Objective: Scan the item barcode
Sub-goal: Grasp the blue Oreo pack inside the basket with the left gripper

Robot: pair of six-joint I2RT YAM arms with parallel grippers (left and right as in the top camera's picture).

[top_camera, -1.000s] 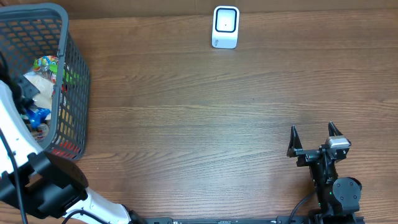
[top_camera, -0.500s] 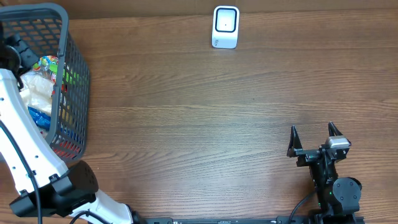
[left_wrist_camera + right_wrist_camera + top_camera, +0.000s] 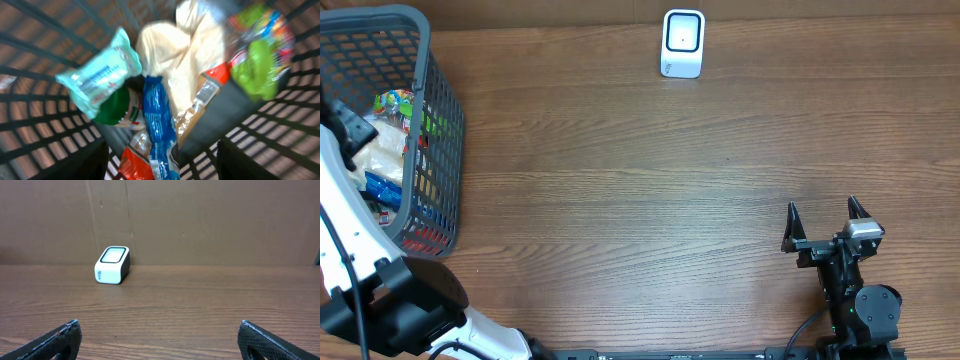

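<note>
Find the basket [image 3: 440, 110] at far left; the items [image 3: 159, 120] lie piled inside. The left gripper [image 3: 162, 145] hangs above them, jaws apparently spread, though the view is blurred. The scanner [image 3: 682, 43] stands mid-table at the far edge. The right gripper [image 3: 822, 205] is spread wide and empty.

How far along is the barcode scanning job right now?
Done: nothing visibly scanned; the scanner stands alone. In hand: the left gripper hangs open at the basket, over the blue packet, holding nothing. Left: pick an item, show it to the scanner. The right gripper sits open.
</note>
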